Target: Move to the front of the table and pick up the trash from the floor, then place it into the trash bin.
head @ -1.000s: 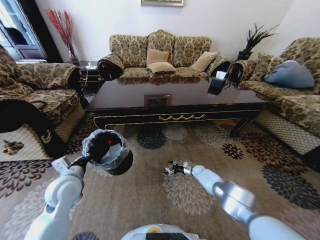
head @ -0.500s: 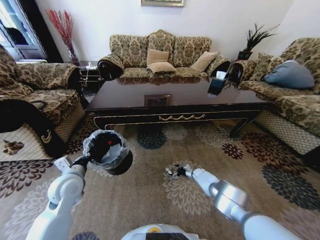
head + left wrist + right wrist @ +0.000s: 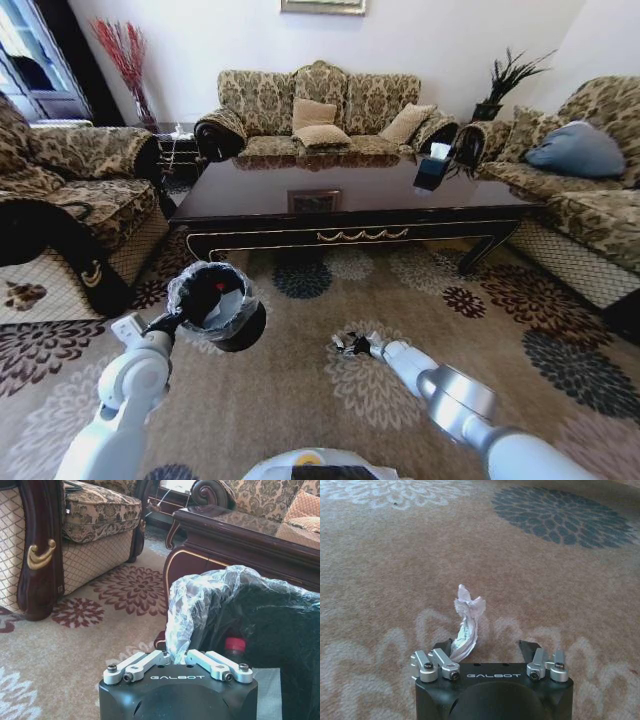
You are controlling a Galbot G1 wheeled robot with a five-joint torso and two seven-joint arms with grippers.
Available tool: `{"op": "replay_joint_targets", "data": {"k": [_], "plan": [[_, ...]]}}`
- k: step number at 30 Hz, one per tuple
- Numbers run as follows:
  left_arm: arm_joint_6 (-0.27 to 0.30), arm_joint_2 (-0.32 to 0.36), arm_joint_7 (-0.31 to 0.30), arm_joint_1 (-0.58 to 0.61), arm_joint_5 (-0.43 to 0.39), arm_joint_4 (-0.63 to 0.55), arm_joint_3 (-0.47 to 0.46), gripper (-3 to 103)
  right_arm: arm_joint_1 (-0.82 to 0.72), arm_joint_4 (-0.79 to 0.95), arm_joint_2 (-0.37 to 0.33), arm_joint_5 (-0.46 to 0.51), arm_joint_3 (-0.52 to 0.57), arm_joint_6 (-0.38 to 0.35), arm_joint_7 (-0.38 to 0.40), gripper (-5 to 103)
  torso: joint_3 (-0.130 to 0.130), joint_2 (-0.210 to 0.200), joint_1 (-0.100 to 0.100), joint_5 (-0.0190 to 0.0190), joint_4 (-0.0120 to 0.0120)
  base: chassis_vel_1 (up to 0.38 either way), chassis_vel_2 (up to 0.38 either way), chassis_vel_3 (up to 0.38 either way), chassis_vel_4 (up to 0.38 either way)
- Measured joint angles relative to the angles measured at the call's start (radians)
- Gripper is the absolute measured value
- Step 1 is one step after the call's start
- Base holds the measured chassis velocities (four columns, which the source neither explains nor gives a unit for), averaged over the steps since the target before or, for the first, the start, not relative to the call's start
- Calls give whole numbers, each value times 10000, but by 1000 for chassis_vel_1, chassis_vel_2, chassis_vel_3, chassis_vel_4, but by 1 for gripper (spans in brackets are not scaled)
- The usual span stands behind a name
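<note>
1. Head view: the left hand (image 3: 178, 322) holds up the small round black trash bin with its crinkly clear liner (image 3: 217, 304), near-left of the dark glossy wooden coffee table (image 3: 350, 205). The right hand (image 3: 352, 345) is low over the patterned carpet (image 3: 300, 400).
2. Left wrist view: fingers closed on the bin's liner rim; a red-capped clear bottle (image 3: 235, 650) already lies inside.
3. Right wrist view: fingers spread open around a crumpled white tissue (image 3: 466, 625), not yet gripped; binning it remains.

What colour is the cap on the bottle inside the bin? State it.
Red cap, clearest in the left wrist view.
</note>
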Motion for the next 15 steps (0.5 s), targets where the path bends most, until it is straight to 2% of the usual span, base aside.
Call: {"op": "replay_joint_targets", "data": {"k": [2,4,8,10,13,14,15], "plan": [[-10,-16,6,13,28,1,7,3,-3,-1,-28,0,40,99,-201,68,0,0,0,0,1,0,0,0,0],[-18,-20,10,14,44,10,16,3,-6,0,-40,0,58,152,-276,68,1,-1,1,0,0,0,0,0,0],[-36,-29,19,13,101,35,45,3,3,14,-104,0,121,331,-542,53,1,0,2,3,1,0,0,0,0],[-37,-29,21,13,110,35,48,3,21,19,-127,5,146,378,-617,53,2,-1,3,4,1,0,0,0,0],[-50,-30,26,14,138,54,52,3,105,21,-208,52,271,525,-819,38,0,-2,2,-7,-4,0,0,0,0],[-58,-30,38,14,144,67,57,3,114,23,-229,74,319,588,-956,38,1,-2,3,-2,-6,0,0,0,0],[-69,-29,40,14,159,81,59,3,117,25,-244,116,374,647,-1128,33,1,-3,3,2,-5,0,0,0,0]]}}
